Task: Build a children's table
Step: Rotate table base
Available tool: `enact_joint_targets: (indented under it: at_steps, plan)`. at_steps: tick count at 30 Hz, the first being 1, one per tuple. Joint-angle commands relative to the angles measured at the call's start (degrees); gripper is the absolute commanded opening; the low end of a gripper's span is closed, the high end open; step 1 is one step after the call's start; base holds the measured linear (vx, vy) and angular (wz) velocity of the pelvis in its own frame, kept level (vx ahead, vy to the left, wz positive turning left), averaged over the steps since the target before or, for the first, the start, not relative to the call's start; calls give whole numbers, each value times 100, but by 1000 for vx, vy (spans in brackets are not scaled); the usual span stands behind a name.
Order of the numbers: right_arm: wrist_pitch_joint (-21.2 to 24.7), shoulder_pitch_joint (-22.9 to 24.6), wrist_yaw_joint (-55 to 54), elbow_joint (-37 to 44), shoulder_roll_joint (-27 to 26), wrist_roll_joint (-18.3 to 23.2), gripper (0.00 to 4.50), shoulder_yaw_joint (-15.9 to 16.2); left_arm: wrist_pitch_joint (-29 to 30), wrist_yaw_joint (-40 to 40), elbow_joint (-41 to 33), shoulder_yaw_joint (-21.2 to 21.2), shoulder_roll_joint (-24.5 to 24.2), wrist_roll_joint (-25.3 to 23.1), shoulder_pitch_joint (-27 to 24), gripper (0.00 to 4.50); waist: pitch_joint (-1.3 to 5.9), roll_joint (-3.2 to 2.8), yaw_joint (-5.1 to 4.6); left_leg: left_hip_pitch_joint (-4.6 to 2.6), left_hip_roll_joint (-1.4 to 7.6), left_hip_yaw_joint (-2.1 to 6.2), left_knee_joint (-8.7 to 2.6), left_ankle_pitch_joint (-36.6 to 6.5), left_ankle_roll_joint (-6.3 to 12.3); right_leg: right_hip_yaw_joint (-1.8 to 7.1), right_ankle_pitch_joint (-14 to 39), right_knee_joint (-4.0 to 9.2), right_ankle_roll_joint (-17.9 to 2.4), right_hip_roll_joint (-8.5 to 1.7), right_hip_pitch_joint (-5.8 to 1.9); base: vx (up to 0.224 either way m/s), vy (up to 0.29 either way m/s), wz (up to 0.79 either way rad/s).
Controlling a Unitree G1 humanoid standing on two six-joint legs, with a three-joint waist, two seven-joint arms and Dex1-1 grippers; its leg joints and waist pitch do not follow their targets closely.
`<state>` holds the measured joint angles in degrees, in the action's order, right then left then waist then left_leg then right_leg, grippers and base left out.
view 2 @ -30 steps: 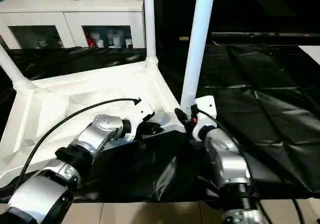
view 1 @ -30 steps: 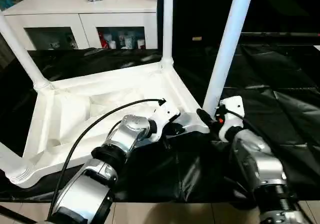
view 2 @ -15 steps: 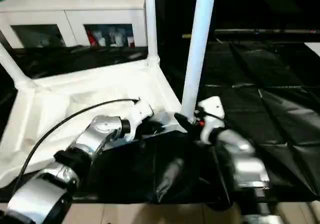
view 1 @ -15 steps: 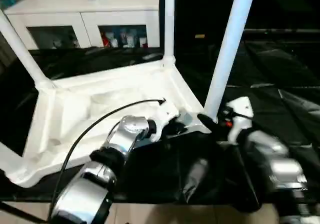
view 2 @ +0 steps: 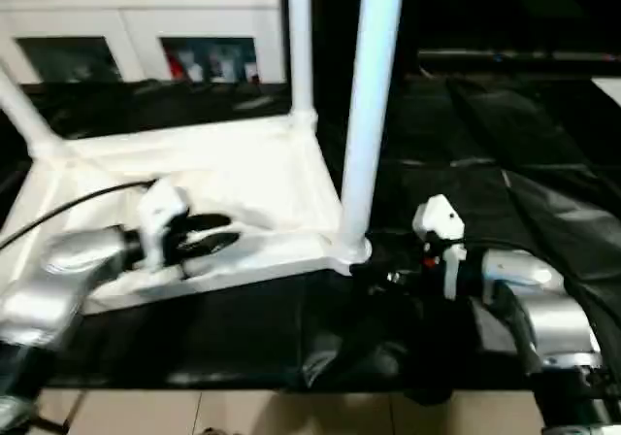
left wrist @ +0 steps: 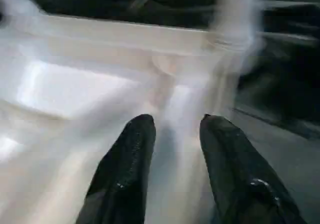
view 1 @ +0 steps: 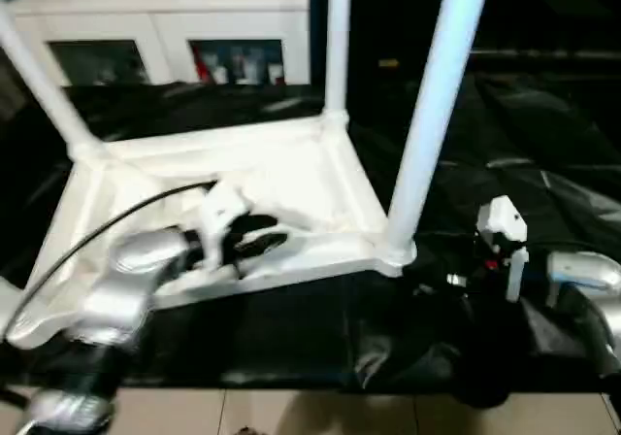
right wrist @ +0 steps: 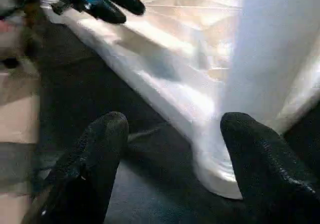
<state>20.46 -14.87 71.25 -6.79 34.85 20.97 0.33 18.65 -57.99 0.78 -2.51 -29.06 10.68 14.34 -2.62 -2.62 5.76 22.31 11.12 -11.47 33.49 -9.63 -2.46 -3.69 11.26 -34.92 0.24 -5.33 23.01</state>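
Kids' table [view 1: 291,168] sits upside down on the black-draped work table [view 1: 543,163], centre-left of the head view; tabletop underside faces up w/ legs pointing up. Nearest leg [view 1: 432,115] rises at centre-right. Left gripper [view 1: 254,239], lower left, is over the tabletop's near rim; fingers [left wrist: 131,164] apart, nothing between them in the wrist view. Right gripper [right wrist: 172,149], lower right, is beside the near corner; its fingers [right wrist: 255,154] are spread wide and hold nothing. White cabinet [view 1: 175,27] along the top edge.
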Motion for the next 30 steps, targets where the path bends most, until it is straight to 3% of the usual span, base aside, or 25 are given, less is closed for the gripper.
enact_joint_targets:
  at_steps: [1,4,5,9,10,12,16,18,20,23,30]
  plan:
    - [218,41,251,190,150,193,328,-23,362,-164,-405,201,-167,272,-188,209,282,82,-3,-133,275,118,-442,-1669,243,223,1743,458,-1173,-270,-199,0,0,0]
    - [483,72,491,320,279,423,328,25,821,-293,-919,431,-506,528,-665,237,259,98,16,-153,260,125,-444,-1864,137,246,2086,501,-1053,-286,-172,0,0,0]
    - [478,19,419,304,165,434,328,79,1058,-343,-1154,528,-661,624,-885,246,263,149,12,-147,261,139,-453,-1862,112,243,2134,481,-1023,-300,-184,0,0,0]
    - [340,-139,36,182,-297,323,328,236,1428,-423,-1524,714,-915,749,-1267,279,259,142,-47,-137,233,144,-465,-1788,60,251,2050,480,-1011,-279,-149,0,0,0]
    - [287,-216,-210,77,-572,221,328,334,1578,-406,-1660,770,-1028,815,-1401,279,262,136,-54,-172,234,141,-468,-1846,30,251,2050,497,-996,-263,-132,0,0,0]
    - [269,-462,-917,-381,-1394,112,302,465,1864,-353,-1898,943,-1277,903,-1667,291,275,140,-107,-157,219,148,-482,-1854,-51,247,1862,455,-1068,-255,-128,0,0,0]
    - [140,-634,-1487,-777,-2078,36,263,541,2127,-370,-2052,1064,-1547,944,-1911,328,280,131,-140,-185,215,148,-493,-1930,-145,256,1762,443,-1074,-240,-108,0,0,0]
    - [45,-696,-1765,-917,-2299,-23,252,516,2168,-358,-2085,1087,-1609,929,-1974,342,289,93,-93,-233,222,128,-492,-1856,-200,276,1510,428,-1066,-224,-84,0,0,0]
    - [-151,-839,-2464,-1216,-2681,-148,238,348,2201,-282,-2129,1129,-1627,892,-2025,353,295,93,-99,-198,209,139,-515,-1801,-255,270,1399,399,-1065,-226,-113,0,0,0]
    - [-370,-1034,-3393,-1593,-3053,-236,209,7,2230,-131,-2165,1119,-1595,899,-2039,379,287,86,-107,-217,198,133,-520,-1891,-343,282,1393,400,-1022,-225,-100,0,0,0]
    - [-987,-1506,-5038,-2416,-3304,-309,157,-729,2109,260,-2059,1077,-1477,748,-2198,424,304,83,-120,-237,180,135,-514,-2013,-470,288,1476,404,-872,-216,-104,0,0,0]
